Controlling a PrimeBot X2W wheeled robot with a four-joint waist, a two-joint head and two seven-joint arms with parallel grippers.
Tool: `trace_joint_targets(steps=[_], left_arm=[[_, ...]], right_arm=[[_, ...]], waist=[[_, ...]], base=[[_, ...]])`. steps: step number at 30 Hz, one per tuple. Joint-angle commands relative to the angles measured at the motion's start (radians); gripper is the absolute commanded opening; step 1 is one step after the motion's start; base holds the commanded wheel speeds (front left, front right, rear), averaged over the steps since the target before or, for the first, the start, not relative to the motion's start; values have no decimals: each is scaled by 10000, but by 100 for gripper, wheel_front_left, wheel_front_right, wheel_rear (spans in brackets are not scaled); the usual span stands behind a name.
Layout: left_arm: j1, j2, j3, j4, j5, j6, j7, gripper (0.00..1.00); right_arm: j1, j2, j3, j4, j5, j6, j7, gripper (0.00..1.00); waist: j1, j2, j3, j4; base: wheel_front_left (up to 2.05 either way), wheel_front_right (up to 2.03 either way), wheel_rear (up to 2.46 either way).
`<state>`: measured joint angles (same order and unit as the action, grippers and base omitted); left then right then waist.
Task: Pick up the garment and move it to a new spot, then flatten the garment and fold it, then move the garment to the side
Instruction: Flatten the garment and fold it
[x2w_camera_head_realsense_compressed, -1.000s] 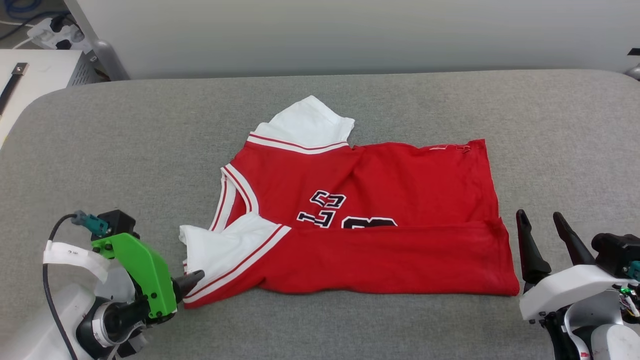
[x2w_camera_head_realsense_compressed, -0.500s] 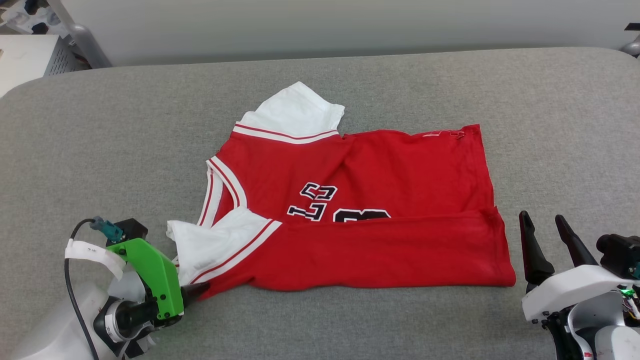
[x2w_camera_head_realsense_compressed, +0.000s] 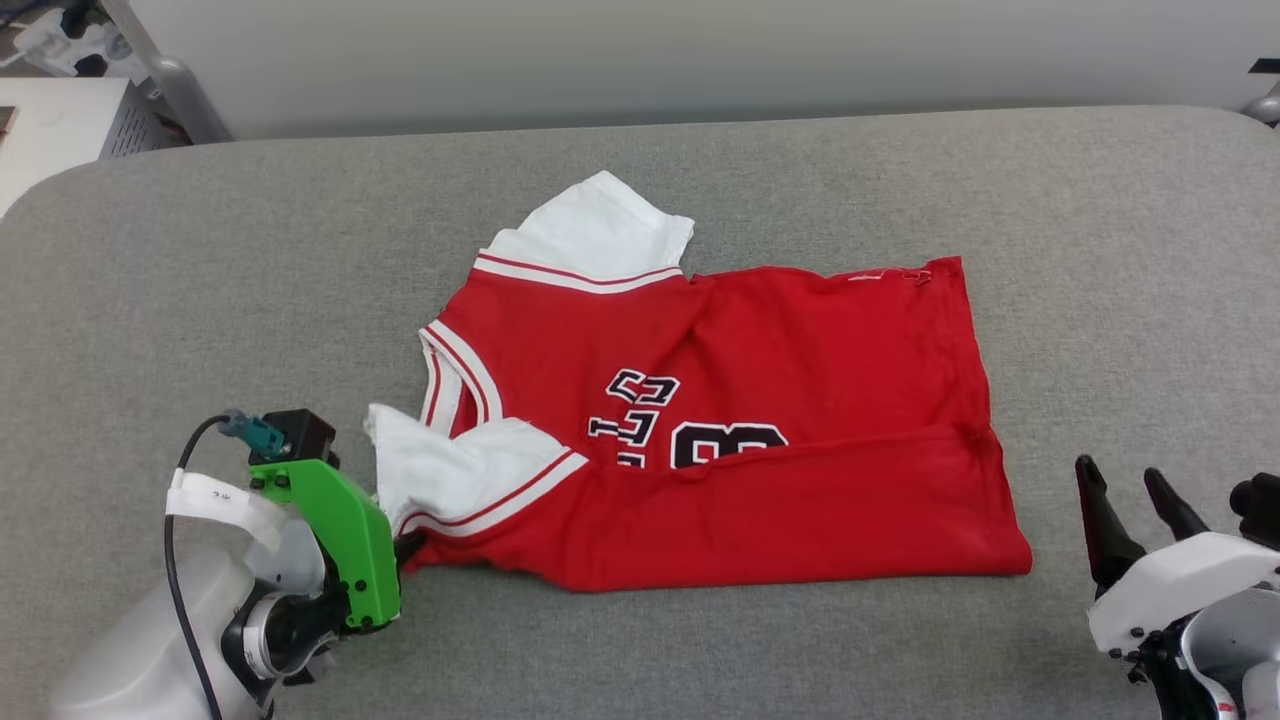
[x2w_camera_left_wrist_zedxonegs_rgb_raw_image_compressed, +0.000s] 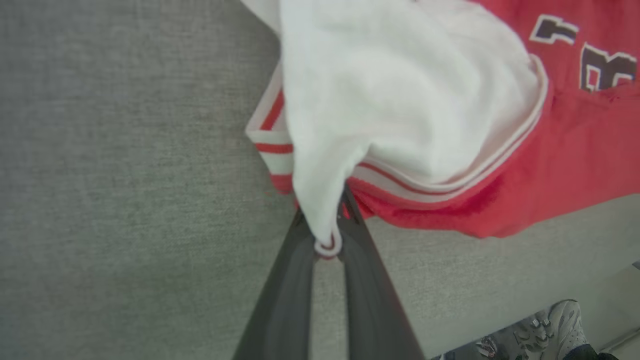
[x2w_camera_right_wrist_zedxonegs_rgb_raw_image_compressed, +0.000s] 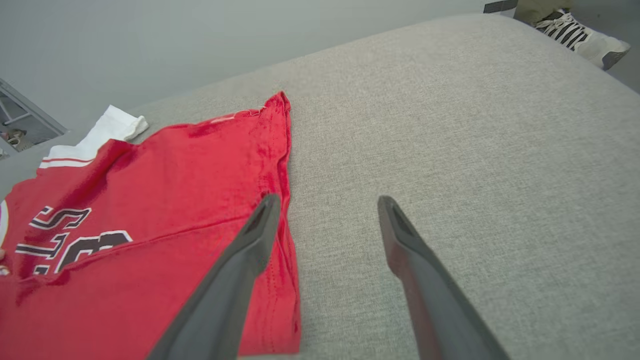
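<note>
Pinching a white sleeve hem at the shirt's 8 o'clock, the left gripper (x2w_camera_left_wrist_zedxonegs_rgb_raw_image_compressed: 327, 240) is clenched on the small red jersey shirt with white sleeves and black lettering (x2w_camera_head_realsense_compressed: 780, 520), which lies mid-way across the grey fabric-covered surface (x2w_camera_head_realsense_compressed: 200, 250). The right gripper (x2w_camera_head_realsense_compressed: 1118, 470) waits released at 4 o'clock. I'd have it grab that hem corner before any lift.

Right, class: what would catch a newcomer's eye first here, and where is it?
The red jersey with black lettering stands out, lying partly folded on the grey padded surface. At its near-left corner the left gripper is shut on the hem of the white sleeve. The right gripper stands open just off the jersey's right edge.
</note>
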<state>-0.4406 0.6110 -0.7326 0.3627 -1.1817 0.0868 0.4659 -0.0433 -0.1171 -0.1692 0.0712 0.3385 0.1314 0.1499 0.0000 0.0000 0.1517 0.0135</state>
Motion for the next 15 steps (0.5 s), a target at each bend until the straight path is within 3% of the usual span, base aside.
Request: trace_joint_targets(steps=[1,10,15], left_arm=[[91,117,27,-209,135,127,-95,0],[467,1053,258,-2197,467,940,-255,0],[380,1258,367,-2792,564,1183,-244,0]], right_arm=[[18,-107,7,77,142,-7,396,100],[-123,-1196,891,47,1131,-7,3745,100],[-470,-1464,1479,120,1419,-7,4705,100]], waist=[[0,0,-107,75],[0,0,34,216],[0,0,443,341]], base=[[0,0,0],[0,0,0],[0,0,0]])
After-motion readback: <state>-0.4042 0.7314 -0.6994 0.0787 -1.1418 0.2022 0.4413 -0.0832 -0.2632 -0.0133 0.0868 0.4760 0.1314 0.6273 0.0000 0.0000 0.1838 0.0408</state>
